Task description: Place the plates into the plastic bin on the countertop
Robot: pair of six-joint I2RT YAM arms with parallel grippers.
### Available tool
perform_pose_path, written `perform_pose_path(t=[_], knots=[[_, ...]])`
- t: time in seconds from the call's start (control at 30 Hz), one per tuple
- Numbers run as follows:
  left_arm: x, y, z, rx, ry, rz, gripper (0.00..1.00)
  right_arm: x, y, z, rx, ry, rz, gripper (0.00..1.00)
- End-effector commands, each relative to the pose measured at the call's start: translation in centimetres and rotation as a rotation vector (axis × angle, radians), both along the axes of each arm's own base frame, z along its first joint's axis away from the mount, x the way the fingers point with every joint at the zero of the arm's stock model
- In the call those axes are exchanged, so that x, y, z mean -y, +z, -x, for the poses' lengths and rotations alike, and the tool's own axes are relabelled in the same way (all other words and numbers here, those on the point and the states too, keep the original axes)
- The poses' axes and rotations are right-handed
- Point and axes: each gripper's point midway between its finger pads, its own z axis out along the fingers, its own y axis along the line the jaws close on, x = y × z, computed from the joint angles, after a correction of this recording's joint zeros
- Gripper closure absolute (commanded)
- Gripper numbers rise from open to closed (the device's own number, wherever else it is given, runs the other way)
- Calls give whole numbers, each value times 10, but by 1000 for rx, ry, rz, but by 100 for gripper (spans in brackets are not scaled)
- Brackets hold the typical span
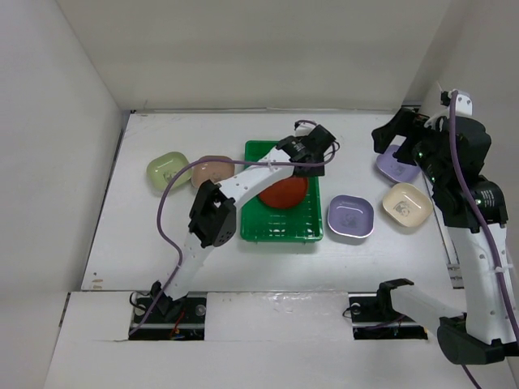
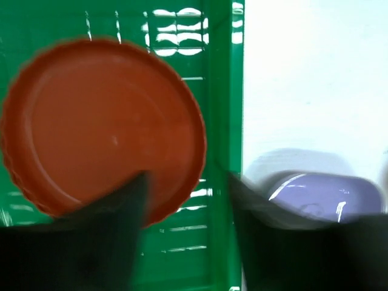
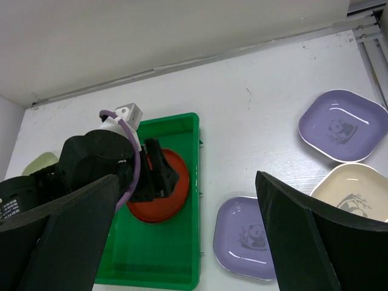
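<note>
A round red-brown plate (image 1: 284, 194) lies flat in the green plastic bin (image 1: 268, 228); it also shows in the left wrist view (image 2: 103, 127) and the right wrist view (image 3: 163, 206). My left gripper (image 1: 315, 152) hangs open and empty over the bin's far right part, just above the plate's edge (image 2: 188, 230). My right gripper (image 1: 399, 139) is open and empty, raised above a lavender dish (image 1: 397, 168). A second lavender dish (image 1: 350, 217) and a cream dish (image 1: 406, 205) lie right of the bin. A pale green dish (image 1: 168, 170) and a pink-tan dish (image 1: 212, 170) lie left of it.
White walls close in the white countertop (image 1: 162, 235) on the left, back and right. The left arm reaches across the bin's left rim. The bin's right rim (image 2: 221, 121) stands between the red plate and the near lavender dish (image 2: 327, 197).
</note>
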Motion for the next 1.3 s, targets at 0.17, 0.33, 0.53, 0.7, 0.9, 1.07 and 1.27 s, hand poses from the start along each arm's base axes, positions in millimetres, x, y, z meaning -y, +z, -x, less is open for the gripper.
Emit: perform_pose_path(t=[0.17,0.33,0.53,0.7,0.9,1.07,1.27], knots=[[-16,127,-8,222,62,136,0,-8,14,-2,58,44,-28,0],[-74,218,-13,411,152,206,0,-15,8,-4,66,78,-14,0],[-212,212,-50,372,307,400,0,-27,-12,-11,15,124,19,0],[-356,194,-46,431,600,368,0,-28,-23,-17,-10,114,52,0],[-472,123,-16,324,926,245,0,-48,-39,-26,-42,174,56,0],[-502,43,-18,95,1026,148,0,-68,-48,-29,-49,239,62,0],[-489,-28,-25,-58,1011,181,6,-79,-50,-26,-50,277,61,0]])
